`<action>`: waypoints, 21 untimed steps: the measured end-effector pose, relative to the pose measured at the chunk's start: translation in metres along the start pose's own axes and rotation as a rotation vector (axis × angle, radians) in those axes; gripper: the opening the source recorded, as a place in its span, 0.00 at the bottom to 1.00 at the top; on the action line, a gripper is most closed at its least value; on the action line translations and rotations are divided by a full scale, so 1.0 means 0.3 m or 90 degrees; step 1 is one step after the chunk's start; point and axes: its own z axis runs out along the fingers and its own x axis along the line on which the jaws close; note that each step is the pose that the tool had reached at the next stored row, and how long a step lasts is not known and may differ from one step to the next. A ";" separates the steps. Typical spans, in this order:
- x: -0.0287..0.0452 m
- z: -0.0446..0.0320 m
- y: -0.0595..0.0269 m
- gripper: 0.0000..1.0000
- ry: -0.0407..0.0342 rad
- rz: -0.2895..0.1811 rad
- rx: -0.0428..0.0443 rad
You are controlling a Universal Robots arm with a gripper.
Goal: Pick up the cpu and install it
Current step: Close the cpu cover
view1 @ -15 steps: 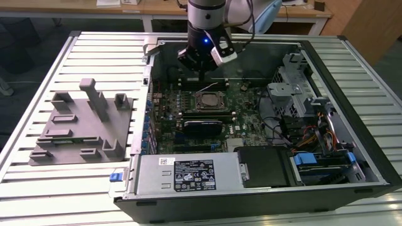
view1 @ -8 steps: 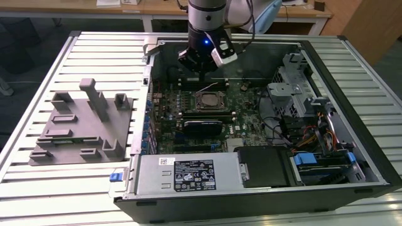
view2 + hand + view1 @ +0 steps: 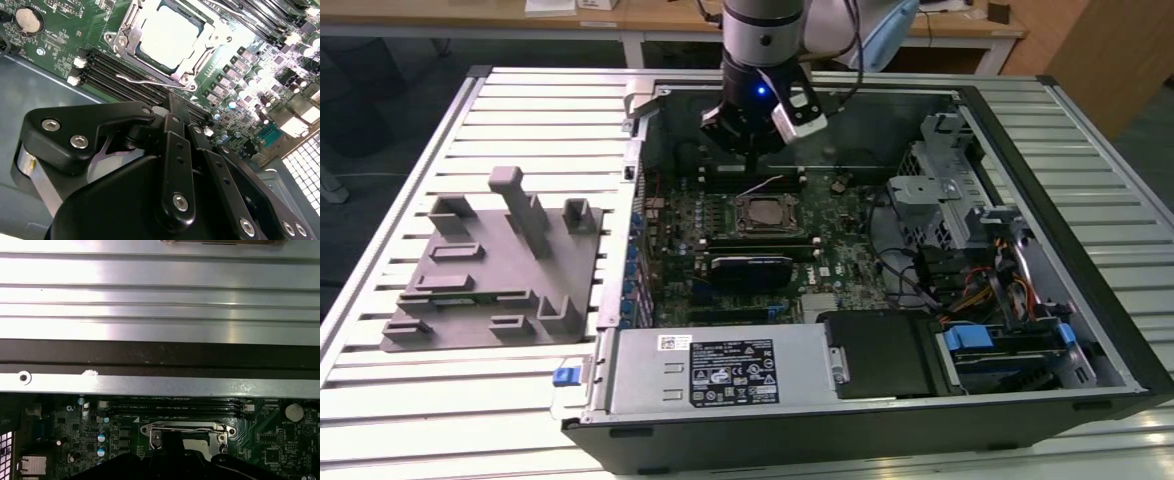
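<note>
- The cpu (image 3: 167, 40) is sitting in the socket frame (image 3: 162, 75) on the motherboard (image 3: 761, 240), its silvery top facing up; in the exterior view it is lying at the middle of the open computer case (image 3: 1067, 250).
- The gripper (image 3: 175, 112) is hovering just above the memory slots (image 3: 120, 75) beside the socket, apart from the chip and not touching it.
- In the second wrist view the fingers (image 3: 176, 111) are lying pressed together with nothing between them, so the arm is carrying nothing.
- The chip is looking light, stiff and flat, with a smooth metal lid that could be slipping under a pinch; its underside contacts are likely fragile, so any hold would be best taken at two opposite edges of the thin rim, kept level.
- The thin wire lever (image 3: 145, 80) is raised, sticking out past the edge of the frame toward the memory slots under the gripper, and whether the frame is latched down over the chip is hard to make out.
- In the first wrist view the gripper body is covering most of the socket, and the case wall (image 3: 160, 385) is blocking what lies beyond.
- The grey fixture block (image 3: 494, 265) is resting on the slatted tabletop (image 3: 400, 200), well apart from the case interior.
</note>
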 end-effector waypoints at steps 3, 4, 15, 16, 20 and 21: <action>-0.003 0.002 0.000 0.11 0.0003 -0.004 0.0001; -0.004 0.002 0.000 0.11 0.0003 -0.005 -0.0001; -0.014 0.011 -0.001 0.11 0.0006 -0.008 -0.0001; -0.015 0.014 -0.001 0.11 0.0005 -0.008 -0.0001; -0.024 0.024 -0.001 0.11 0.0007 -0.011 0.0000; -0.027 0.027 -0.001 0.11 0.0008 -0.011 -0.0001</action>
